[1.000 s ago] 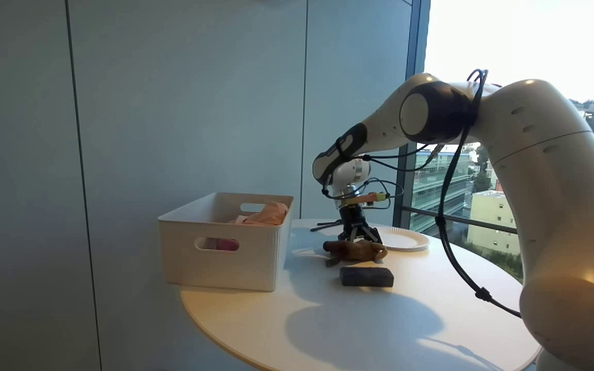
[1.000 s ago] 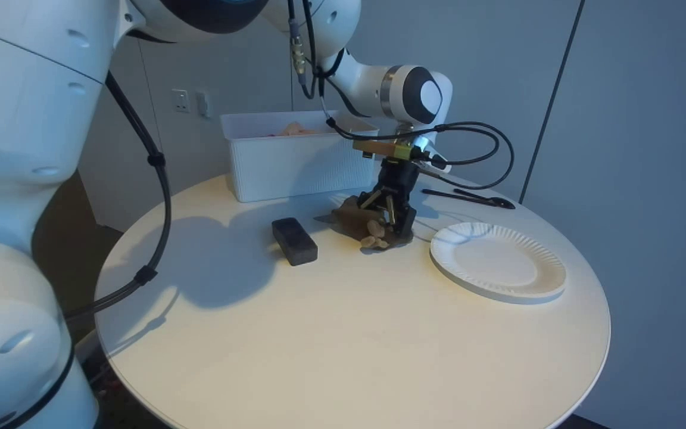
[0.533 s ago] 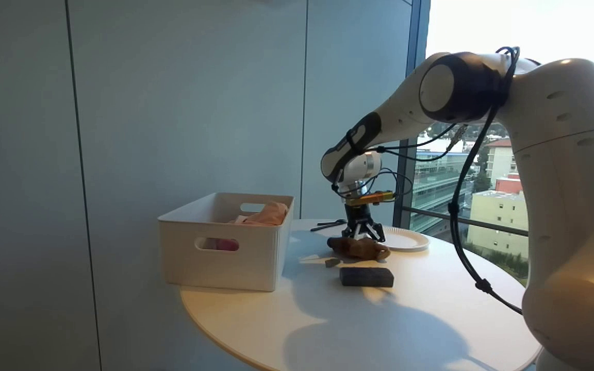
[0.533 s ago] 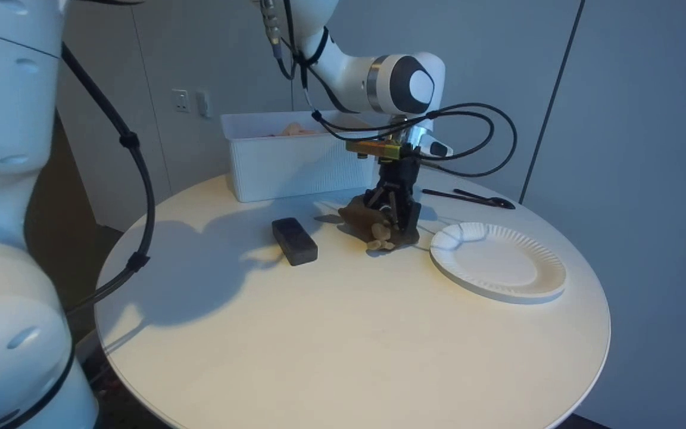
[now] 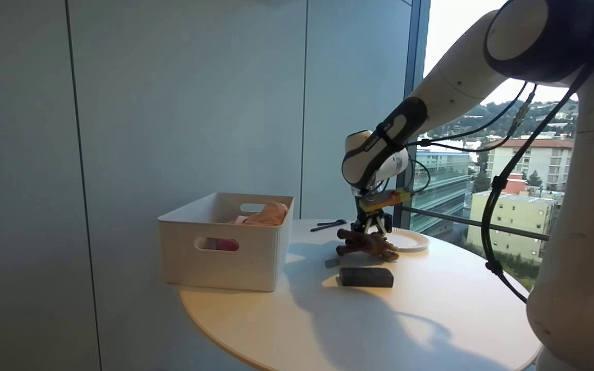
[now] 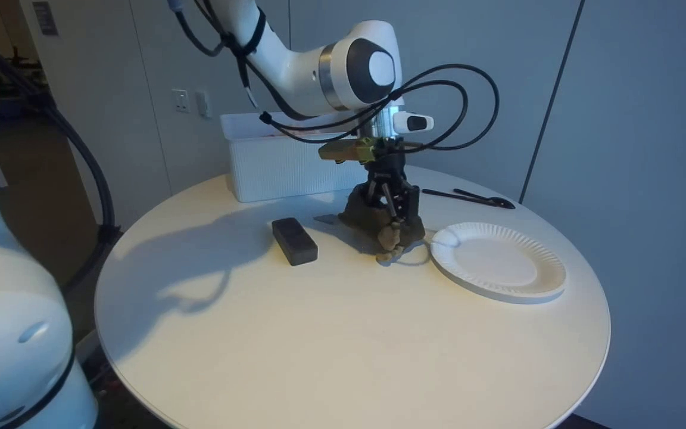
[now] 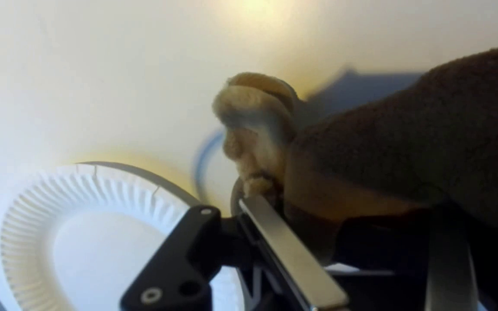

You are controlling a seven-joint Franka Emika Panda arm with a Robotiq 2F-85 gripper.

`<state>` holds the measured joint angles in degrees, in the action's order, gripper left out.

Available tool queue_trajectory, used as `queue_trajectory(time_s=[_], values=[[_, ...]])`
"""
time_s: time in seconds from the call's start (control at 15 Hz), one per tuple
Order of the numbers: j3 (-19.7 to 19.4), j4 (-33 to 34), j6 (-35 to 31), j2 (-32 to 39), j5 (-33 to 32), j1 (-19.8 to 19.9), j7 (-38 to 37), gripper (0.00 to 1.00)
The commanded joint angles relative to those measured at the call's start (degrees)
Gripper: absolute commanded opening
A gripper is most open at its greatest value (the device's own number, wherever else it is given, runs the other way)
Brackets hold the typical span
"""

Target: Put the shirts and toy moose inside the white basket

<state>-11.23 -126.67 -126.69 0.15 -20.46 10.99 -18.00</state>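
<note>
The brown toy moose is in my gripper beside the plate. In an exterior view the moose hangs tilted under the fingers of the gripper, its pale antlers lowest. It seems just off the table; I cannot tell if its lowest part touches. In the wrist view the moose fills the space between the fingers and hides part of the far one. The white basket stands at the table edge, also in an exterior view. An orange shirt and pink cloth lie in it.
A black block lies near the moose, with a small flat grey piece beside it. A white paper plate stands close to the gripper. Black utensils lie behind it. The window stands beyond the table.
My gripper has closed on the moose and shifted with it, slightly away from the basket. The moose has turned and its legs now stick out toward the basket. The arm has drawn back.
</note>
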Motion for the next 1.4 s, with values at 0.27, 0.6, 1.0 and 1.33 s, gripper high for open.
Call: queue_trajectory(time_s=[0.27, 0.6, 1.0, 1.33], values=[[6.6, -18.3, -10.6, -22.8, -19.0, 0.9, -18.8, 0.08], [13.4, -25.9, -10.4, -37.9, -24.3, 1.5, -27.2, 0.08], [22.4, -26.3, -14.0, -43.8, -31.9, 1.5, -36.6, 0.08], [30.9, -18.3, -14.5, -37.1, -48.1, 1.8, -51.2, 0.09]])
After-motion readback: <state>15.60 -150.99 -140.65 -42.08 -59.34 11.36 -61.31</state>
